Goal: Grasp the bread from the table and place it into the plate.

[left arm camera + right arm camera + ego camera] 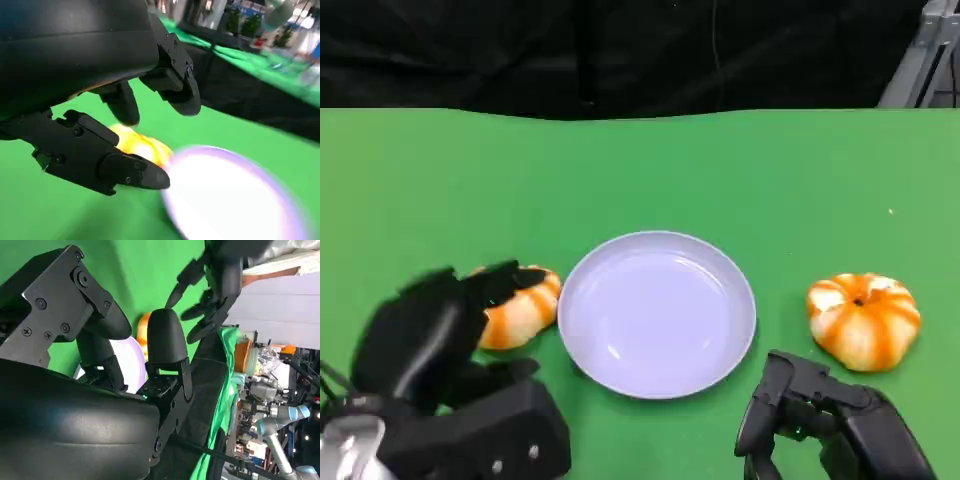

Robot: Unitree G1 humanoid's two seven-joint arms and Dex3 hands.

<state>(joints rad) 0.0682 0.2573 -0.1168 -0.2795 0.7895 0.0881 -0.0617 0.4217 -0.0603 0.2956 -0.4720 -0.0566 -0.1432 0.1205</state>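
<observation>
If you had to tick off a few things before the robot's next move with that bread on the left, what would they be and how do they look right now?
1. Plate free to receive bread: ok, nothing lies in it.
2. Left hand near the left bread: ok, its fingers reach over it.
3. Left hand's fingers apart, ready to close: ok, in the left wrist view.
4. Bread already gripped: not yet; the fingers are still apart.
5. Right hand out of the way: ok, raised beside the plate, holding nothing.
6. Second bread clear of the path: ok, right of the plate.

Lying on the desk: orange-and-white striped bread [520, 308] just left of the round, pale lavender plate [657, 313], another bread [863, 320] sitting right.
</observation>
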